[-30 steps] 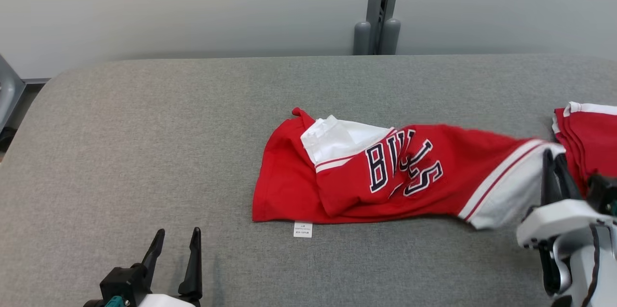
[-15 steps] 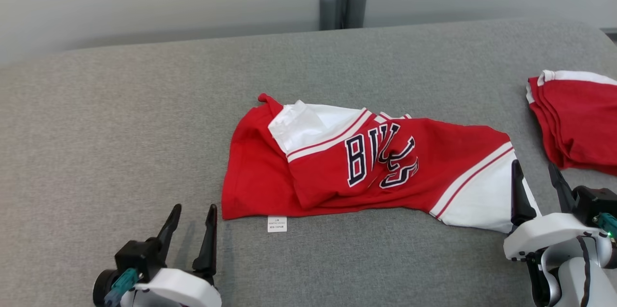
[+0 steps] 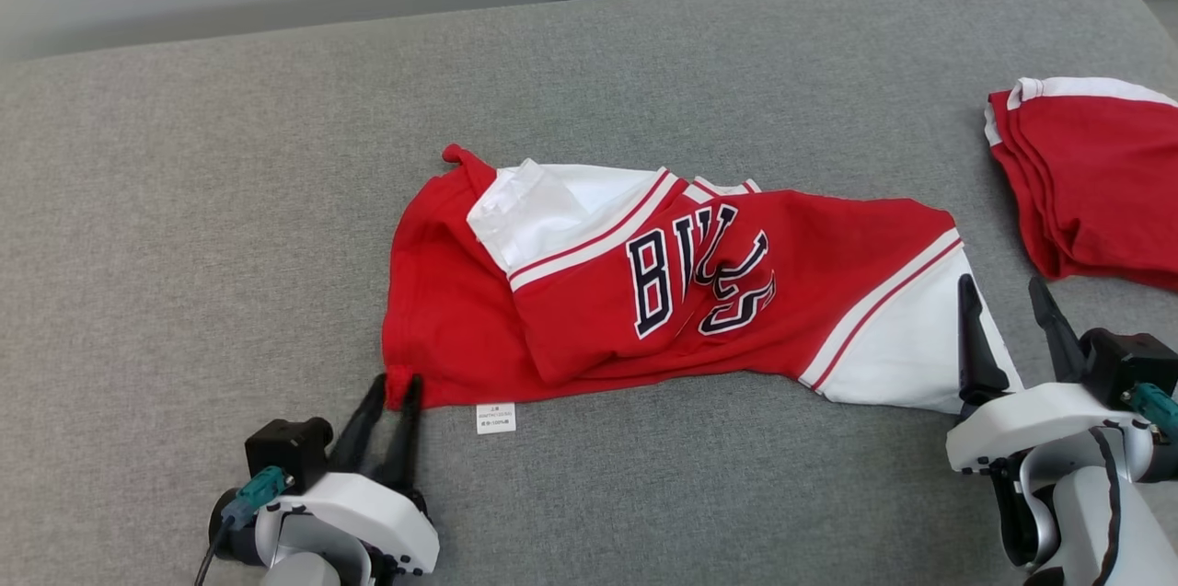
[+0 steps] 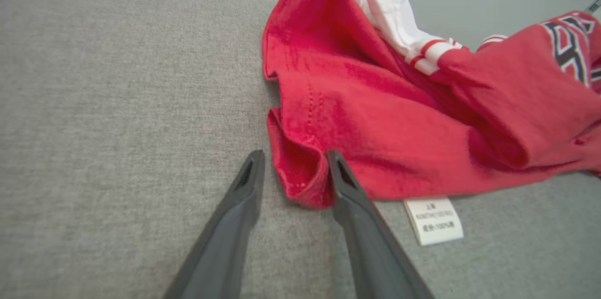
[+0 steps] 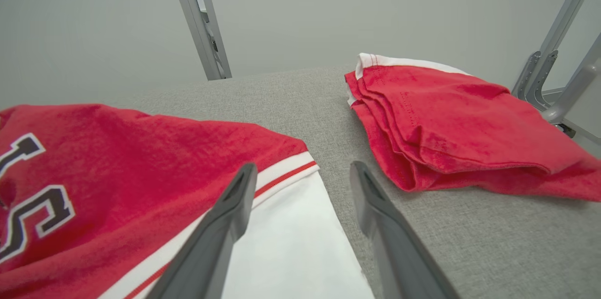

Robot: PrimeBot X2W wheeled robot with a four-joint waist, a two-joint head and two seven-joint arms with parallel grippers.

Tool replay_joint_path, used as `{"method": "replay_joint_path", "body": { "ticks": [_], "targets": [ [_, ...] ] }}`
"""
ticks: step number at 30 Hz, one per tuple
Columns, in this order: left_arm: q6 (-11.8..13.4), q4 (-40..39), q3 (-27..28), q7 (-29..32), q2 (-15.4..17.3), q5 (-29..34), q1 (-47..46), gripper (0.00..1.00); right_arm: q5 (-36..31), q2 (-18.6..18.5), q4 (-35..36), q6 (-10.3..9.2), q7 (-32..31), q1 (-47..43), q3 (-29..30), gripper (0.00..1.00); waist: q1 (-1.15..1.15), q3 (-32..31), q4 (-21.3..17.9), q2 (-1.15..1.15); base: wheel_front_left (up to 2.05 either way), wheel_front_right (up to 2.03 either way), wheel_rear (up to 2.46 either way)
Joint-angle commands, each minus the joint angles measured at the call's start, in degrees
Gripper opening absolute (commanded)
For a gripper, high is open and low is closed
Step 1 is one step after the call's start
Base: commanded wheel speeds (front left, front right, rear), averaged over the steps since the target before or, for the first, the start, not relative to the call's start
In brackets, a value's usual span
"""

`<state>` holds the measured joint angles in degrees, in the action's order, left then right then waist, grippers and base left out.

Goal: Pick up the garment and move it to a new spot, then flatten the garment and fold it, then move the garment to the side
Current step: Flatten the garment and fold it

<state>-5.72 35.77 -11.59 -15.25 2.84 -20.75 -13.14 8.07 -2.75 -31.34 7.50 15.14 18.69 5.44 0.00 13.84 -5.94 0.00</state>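
The garment [image 3: 598, 292] is a red jersey with white sleeves and dark lettering, lying crumpled across the middle of the grey table [image 3: 184, 200]. My left gripper [image 3: 397, 382] is at its near left corner. In the left wrist view the bunched red corner of the garment [image 4: 375, 102] sits between the fingers of the left gripper [image 4: 294, 158], which are partly closed, with a small gap still showing beside one finger. My right gripper [image 3: 1000, 284] stands open just over the white sleeve end of the garment [image 5: 117, 158], with nothing between the fingers of the right gripper [image 5: 303, 170].
A folded stack of red garments [image 3: 1095, 172] lies at the right edge of the table, close beside my right gripper, and is also in the right wrist view [image 5: 446, 120]. A white care label [image 3: 495, 418] sticks out from the near hem. A grey post stands behind the table.
The head camera has turned. My right gripper opened and let the sleeve drop onto the table. My left gripper moved forward to the garment's near left corner and its fingers narrowed around it.
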Motion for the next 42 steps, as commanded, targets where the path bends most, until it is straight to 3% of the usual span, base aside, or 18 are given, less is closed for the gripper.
{"method": "replay_joint_path", "body": {
  "ticks": [1, 13, 23, 24, 25, 26, 33, 42],
  "targets": [
    [-0.42, 0.83, -0.12, 0.2, 0.16, -0.68, -0.13, 0.0, 0.24, -0.33, 0.41, -0.02, -0.02, 0.19, 0.56, 1.0, 0.0, -0.12, 0.38, 0.0, 0.0, 0.0, 0.0],
    [0.43, -3.81, 9.01, 0.11, 0.25, 1.81, 5.26, 0.0, 1.58, -0.34, -0.91, -0.02, -0.02, -2.13, -0.58, 1.0, 0.0, -5.62, 4.91, 0.0, 0.0, 0.0, 0.0],
    [2.57, -3.81, 12.78, 0.12, 0.25, 5.48, 10.41, 0.0, 2.01, -0.34, 1.58, -0.02, -0.02, -5.32, -4.95, 1.0, 0.0, -9.86, 5.69, 0.0, 0.0, 0.0, 0.0],
    [2.89, -4.32, 13.11, 0.11, 0.27, 6.27, 10.79, 0.33, 1.85, -0.3, 2.55, -0.02, -0.02, -5.8, -5.75, 1.0, 0.0, -10.25, 5.66, 0.0, 0.0, 0.0, 0.0],
    [3.08, -4.9, 13.44, 0.12, 0.26, 6.95, 11.32, 0.85, 1.37, -0.33, 3.54, -0.02, -0.02, -6.46, -6.48, 1.0, 0.0, -10.68, 5.59, 0.0, 0.0, 0.0, 0.0],
    [3.33, -5.47, 13.56, 0.12, 0.21, 7.63, 11.91, 1.0, 1.02, -0.37, 4.61, -0.02, -0.02, -7.08, -7.02, 1.0, 0.0, -11.11, 5.49, 0.0, 0.0, 0.0, 0.0],
    [4.25, -10.43, 14.25, 0.12, 0.21, 11.01, 14.27, 1.0, -0.48, -0.38, 9.07, -0.02, -0.01, -10.82, -10.3, 1.0, 0.0, -13.46, 4.94, 0.0, 0.0, 0.0, 0.0],
    [4.03, -10.46, 13.27, 0.12, 0.21, 10.71, 16.2, 1.0, 0.92, -0.35, 8.49, -0.02, -0.02, -13.84, -12.08, 1.0, 0.0, -15.34, 4.93, 0.0, 0.0, 0.0, 0.0]
  ]
}}
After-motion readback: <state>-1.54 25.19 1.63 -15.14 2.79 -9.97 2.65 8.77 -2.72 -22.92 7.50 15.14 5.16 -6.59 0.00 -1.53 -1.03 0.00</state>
